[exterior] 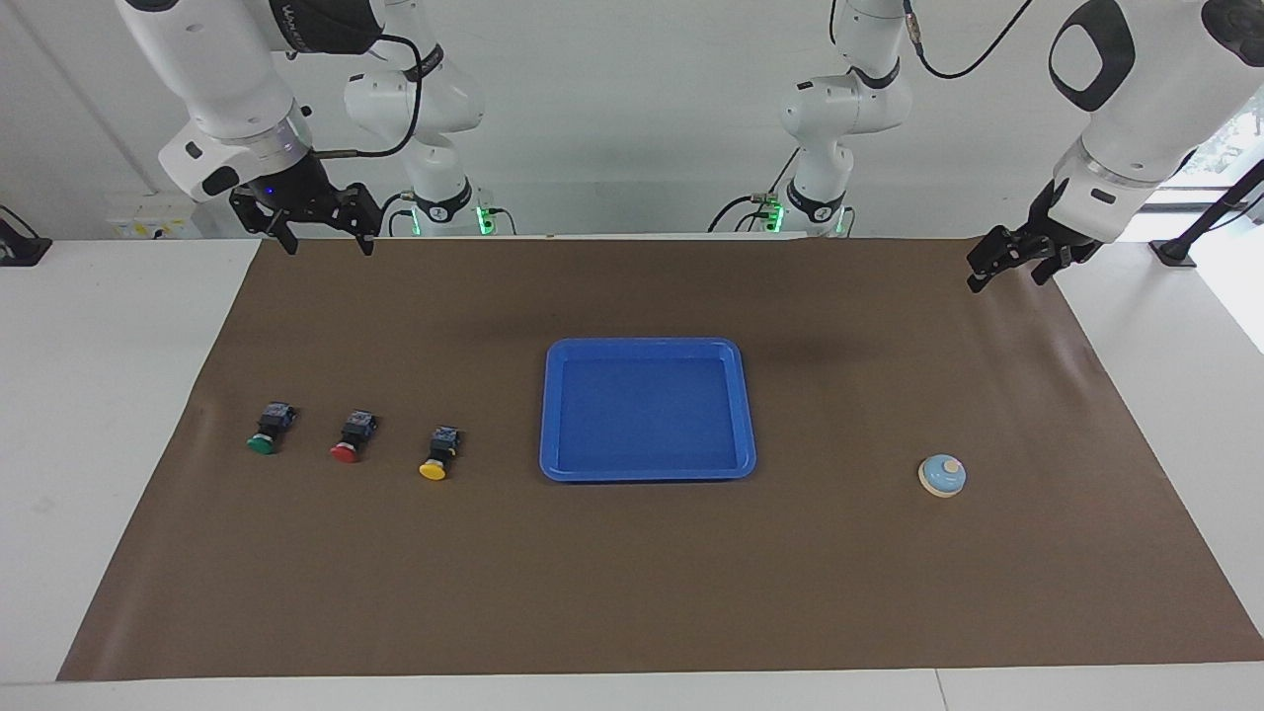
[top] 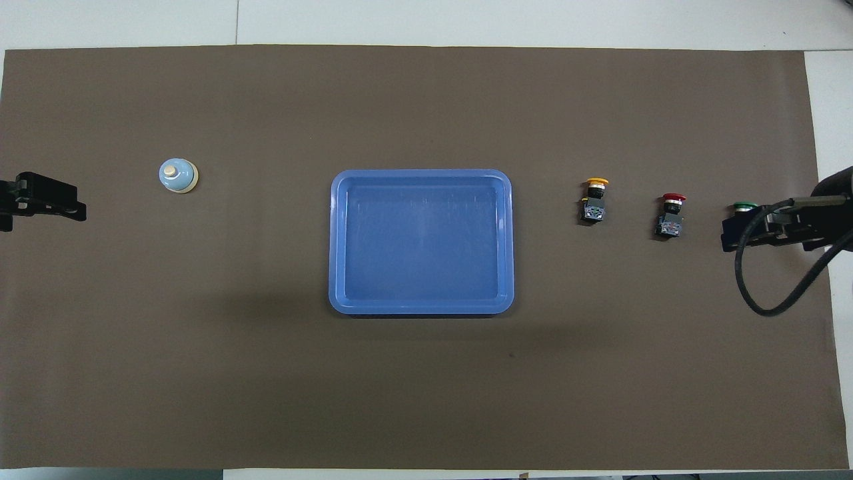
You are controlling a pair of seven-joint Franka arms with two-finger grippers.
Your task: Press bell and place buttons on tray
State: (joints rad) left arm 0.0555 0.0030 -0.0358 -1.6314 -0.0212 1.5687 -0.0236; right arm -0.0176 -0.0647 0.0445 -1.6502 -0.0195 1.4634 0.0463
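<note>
Brown mat: covers most of the desk (exterior: 128, 395), everything sits on it
Tray: blue tray (exterior: 748, 415) mid-mat, nothing in it
Buttons: green button (exterior: 265, 433), red button (exterior: 352, 440) and yellow button (exterior: 438, 455) in a row toward the right arm's end, well apart from the tray, yellow closest to it
Bell: bell (exterior: 941, 475) sits alone toward the left arm's end
Left hand: left hand (exterior: 1007, 263) is up over the middle of the mat's edge at its own end, fingers apart, holding nothing
Right hand: right hand (exterior: 322, 230) is up over the middle of the opposite edge, fingers spread, empty
Progress: looks like square one tbh, bell press not started as far as I can judge, all three buttons left to move
View quirk: from overhead the right hand covers most of the green button; the facing view shows it's way above and not touching
</note>
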